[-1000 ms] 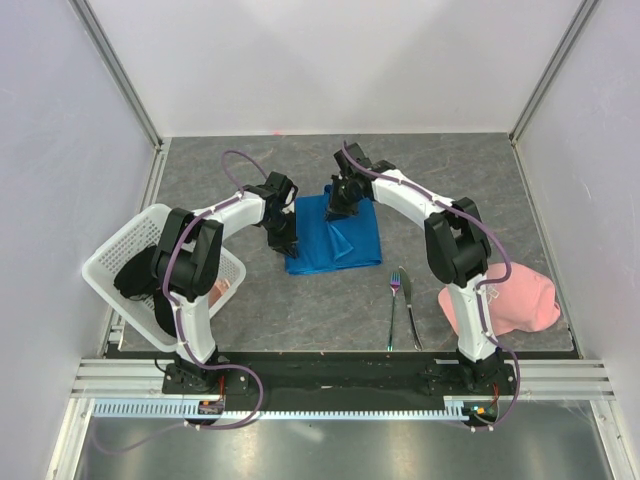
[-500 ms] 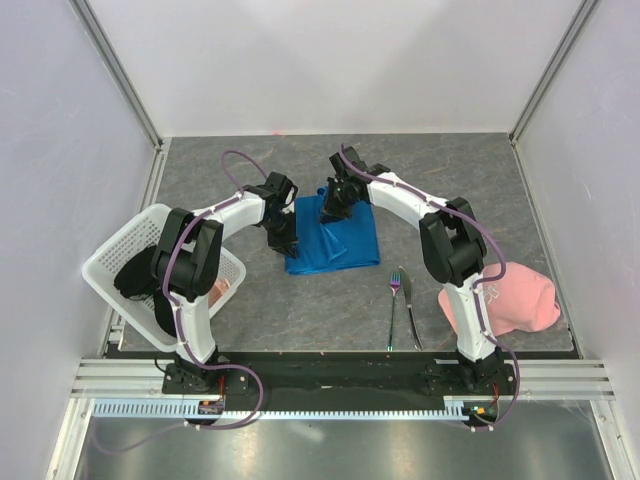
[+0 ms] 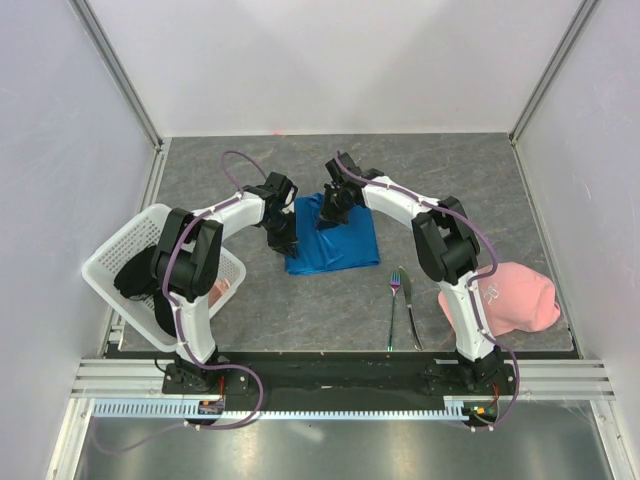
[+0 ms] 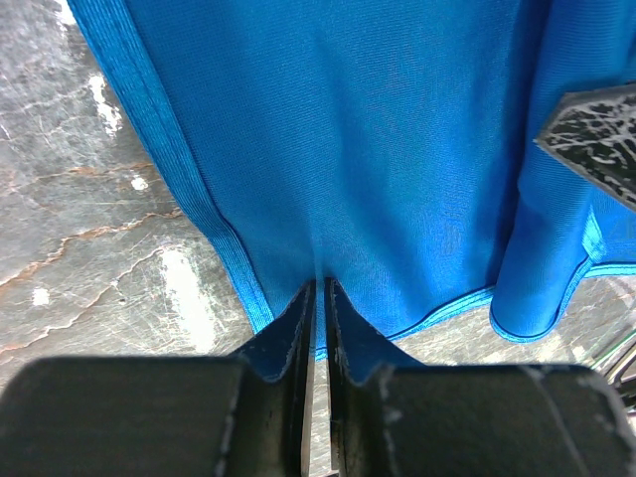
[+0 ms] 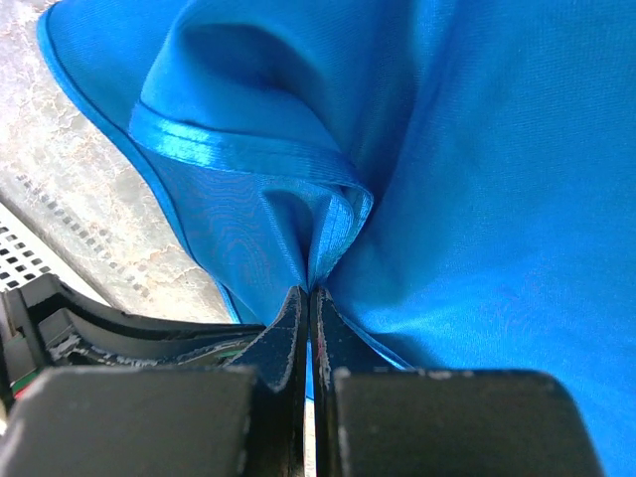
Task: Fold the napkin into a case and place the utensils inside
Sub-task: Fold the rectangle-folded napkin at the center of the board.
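The bright blue napkin [image 3: 340, 240] lies partly folded in the middle of the grey table. My left gripper [image 3: 284, 240] is shut on the napkin's left edge; the left wrist view shows the hem of the napkin [image 4: 358, 129] pinched between the jaws of that gripper [image 4: 319, 290]. My right gripper [image 3: 333, 207] is shut on a raised fold of the napkin [image 5: 497, 199] near its far edge, and in its own wrist view the cloth bunches at the gripper's tips [image 5: 310, 291]. The fork [image 3: 393, 303] and knife [image 3: 411, 308] lie side by side in front of the napkin. No case shape shows.
A pale pink cloth [image 3: 510, 300] lies at the right by the right arm's base. A white basket [image 3: 125, 265] stands at the left edge behind the left arm. White walls enclose the table on three sides.
My right gripper has moved left with the napkin's fold, pulling the right part over toward the left. The left gripper has stayed put on its edge.
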{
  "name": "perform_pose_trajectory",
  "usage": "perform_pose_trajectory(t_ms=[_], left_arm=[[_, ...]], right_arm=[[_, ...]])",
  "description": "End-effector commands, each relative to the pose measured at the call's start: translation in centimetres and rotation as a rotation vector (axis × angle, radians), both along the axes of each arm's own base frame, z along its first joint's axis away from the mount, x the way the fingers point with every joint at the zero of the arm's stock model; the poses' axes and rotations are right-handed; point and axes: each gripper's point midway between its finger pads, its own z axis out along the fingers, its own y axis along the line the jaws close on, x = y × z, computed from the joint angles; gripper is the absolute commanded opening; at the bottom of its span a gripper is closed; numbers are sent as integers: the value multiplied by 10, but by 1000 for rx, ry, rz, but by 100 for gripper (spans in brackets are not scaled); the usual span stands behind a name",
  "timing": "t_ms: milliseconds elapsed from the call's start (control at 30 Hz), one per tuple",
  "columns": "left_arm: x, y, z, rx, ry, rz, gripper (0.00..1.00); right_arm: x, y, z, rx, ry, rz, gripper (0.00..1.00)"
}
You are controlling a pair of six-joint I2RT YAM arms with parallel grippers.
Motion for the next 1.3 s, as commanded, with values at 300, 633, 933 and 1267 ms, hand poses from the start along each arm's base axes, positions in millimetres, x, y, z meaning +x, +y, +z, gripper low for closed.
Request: perform_pose_trajectory(t_ms=[300, 633, 933, 1267], left_arm=[[-2, 1, 4, 4, -15, 28, 13], [-2, 0, 7, -2, -19, 29, 13], [-2, -1, 8, -7, -20, 28, 13], [2, 1, 23, -13, -60, 35, 27]], right_arm=[[14, 19, 26, 75, -43, -11, 0], [13, 25, 17, 90, -21, -13, 0], [14, 31, 6, 97, 7, -25, 0], [11, 47, 17, 151, 8, 27, 33]])
